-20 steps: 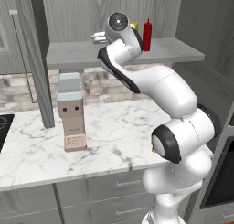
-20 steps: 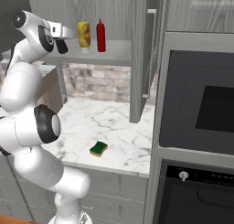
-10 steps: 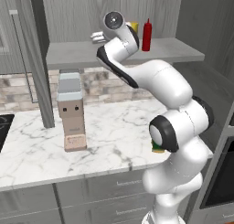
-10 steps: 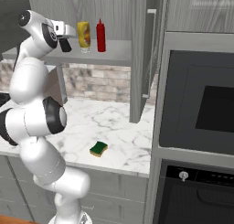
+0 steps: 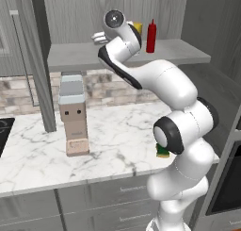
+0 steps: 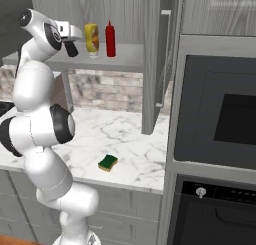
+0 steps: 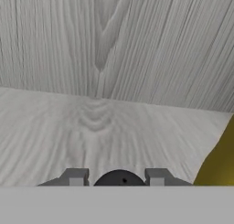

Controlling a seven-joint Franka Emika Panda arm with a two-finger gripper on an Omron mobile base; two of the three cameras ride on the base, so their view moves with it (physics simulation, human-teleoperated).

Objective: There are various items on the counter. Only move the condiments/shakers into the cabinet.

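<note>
Pinching a short black shaker [image 7: 119, 178] between its two finger tips [image 7: 76, 176], the claw [image 6: 71, 44] sits up in the cabinet [image 5: 75, 11], low over the light-grey shelf board [image 5: 80, 58]; in the hand view the shaker's rounded dark top shows right between the tips (whether its base touches the board cannot be told). Ahead of the claw rises the cabinet's wood-grain back wall [image 7: 119, 40]. Just beside the claw stands the yellow bottle [image 6: 91, 38], upright on the shelf, and its yellow side cuts into the hand view at the right edge. The red bottle [image 6: 110, 39] stands next to the yellow one, also upright on the shelf and on its far side from the claw; from the left base view the red bottle shows clear of the arm while the yellow one peeks out behind the wrist. Below, on the marble table [image 5: 113, 140], the tall beige-and-grey appliance [image 5: 73, 114] stands upright toward the left, and the sponge [image 6: 108, 163] lies flat near the front edge, well apart from it.
</note>
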